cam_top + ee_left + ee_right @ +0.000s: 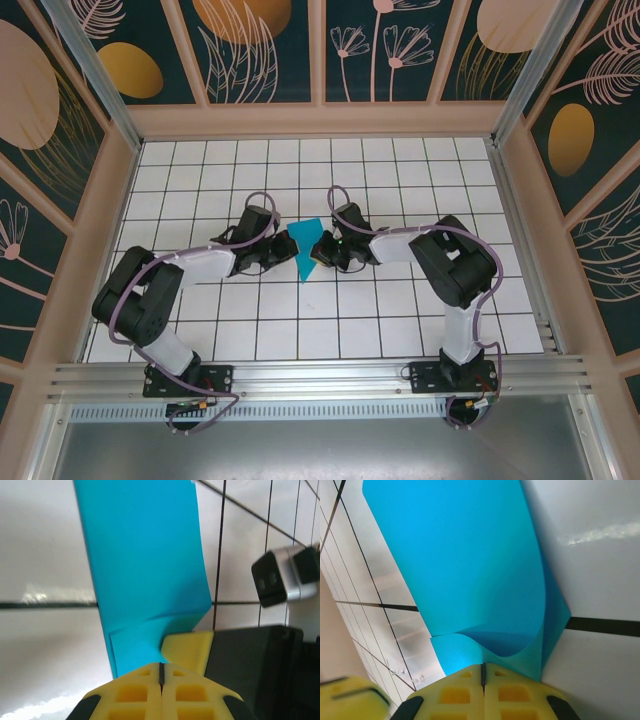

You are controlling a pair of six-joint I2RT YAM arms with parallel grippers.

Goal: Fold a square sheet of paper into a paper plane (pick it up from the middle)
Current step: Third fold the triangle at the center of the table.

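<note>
Tiled table (400, 330) | left gripper (161, 667) clear of paper, right gripper (483, 667) pinching paper (305, 240) | right wrist view: curled layers

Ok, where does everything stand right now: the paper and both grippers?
sheet of paper: doubled over on itself, with a loose curled fold not pressed flat; held by the right gripper; not yet a plane.
left gripper: shut, clear of the sheet.
right gripper: shut on the sheet at the curled fold.
</note>
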